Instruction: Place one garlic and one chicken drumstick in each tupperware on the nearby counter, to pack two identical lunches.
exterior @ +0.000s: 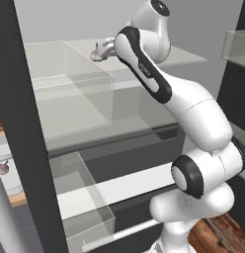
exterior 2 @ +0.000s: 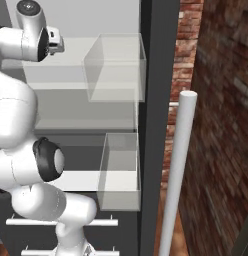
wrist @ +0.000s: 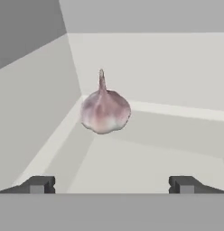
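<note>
Garlic (wrist: 105,110), whitish-pink bulb, thin stem tip upright, beyond spread pincer (wrist: 111,184)

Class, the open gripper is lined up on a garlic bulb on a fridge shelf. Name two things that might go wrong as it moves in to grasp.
1. The garlic sits left of centre between the open gripper fingertips, so closing may nudge the round bulb away.
2. The bulb lies close to the clear bin wall, so a finger may strike it.
</note>
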